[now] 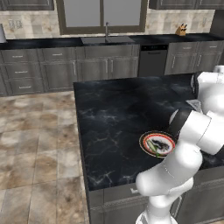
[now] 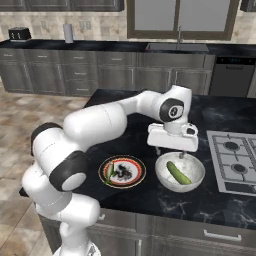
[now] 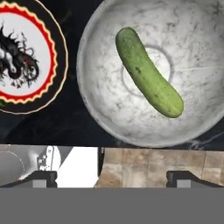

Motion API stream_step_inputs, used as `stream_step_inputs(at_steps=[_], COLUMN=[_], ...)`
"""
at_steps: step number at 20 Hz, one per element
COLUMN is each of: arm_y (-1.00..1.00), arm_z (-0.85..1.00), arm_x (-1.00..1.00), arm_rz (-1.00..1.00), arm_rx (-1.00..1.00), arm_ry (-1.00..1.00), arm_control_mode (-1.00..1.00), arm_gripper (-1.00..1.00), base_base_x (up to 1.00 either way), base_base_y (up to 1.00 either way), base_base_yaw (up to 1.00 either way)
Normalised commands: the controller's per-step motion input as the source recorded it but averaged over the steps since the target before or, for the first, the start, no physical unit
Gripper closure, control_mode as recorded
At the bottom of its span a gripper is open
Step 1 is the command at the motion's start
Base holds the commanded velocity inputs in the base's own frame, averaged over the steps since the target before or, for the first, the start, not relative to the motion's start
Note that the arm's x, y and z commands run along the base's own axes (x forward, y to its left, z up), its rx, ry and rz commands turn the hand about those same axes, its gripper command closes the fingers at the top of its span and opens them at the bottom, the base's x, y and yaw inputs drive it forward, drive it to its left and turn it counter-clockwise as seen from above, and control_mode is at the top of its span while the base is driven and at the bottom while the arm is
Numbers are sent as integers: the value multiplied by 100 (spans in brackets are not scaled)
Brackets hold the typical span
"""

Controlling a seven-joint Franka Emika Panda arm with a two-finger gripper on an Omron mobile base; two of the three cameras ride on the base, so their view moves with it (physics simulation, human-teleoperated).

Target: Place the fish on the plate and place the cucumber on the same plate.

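Fish plated, cucumber waiting in the bowl

Left base view: the fish (image 1: pixel 152 146) lies on the plate (image 1: pixel 144 139). Right base view: the gripper (image 2: pixel 170 152) hangs above the bowl (image 2: pixel 162 178) beside the plate. Hand view: jaws spread wide and empty, not yet lined up over the cucumber (image 3: pixel 148 72) for a grab.

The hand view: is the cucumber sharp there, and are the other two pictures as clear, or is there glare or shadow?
Hand view: the cucumber is sharp in the white bowl, evenly lit, without glare. Right base view: softer; the fish on the plate is a small green streak. Left base view: the arm covers part of the plate's rim, and the black counter shows only faint marbling, no strong shadow.
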Motion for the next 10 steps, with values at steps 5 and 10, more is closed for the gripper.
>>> stream_step_inputs(at_steps=[5, 10], arm_y=[-7, -10], arm_z=[-32, -50], arm_x=[0, 7], arm_rz=[8, 14], arm_rx=[0, 0], arm_ry=[11, -4], arm_control_mode=[-100, -100], arm_gripper=[-100, -100], base_base_x=[0, 0], base_base_y=[0, 0], base_base_yaw=[0, 0])
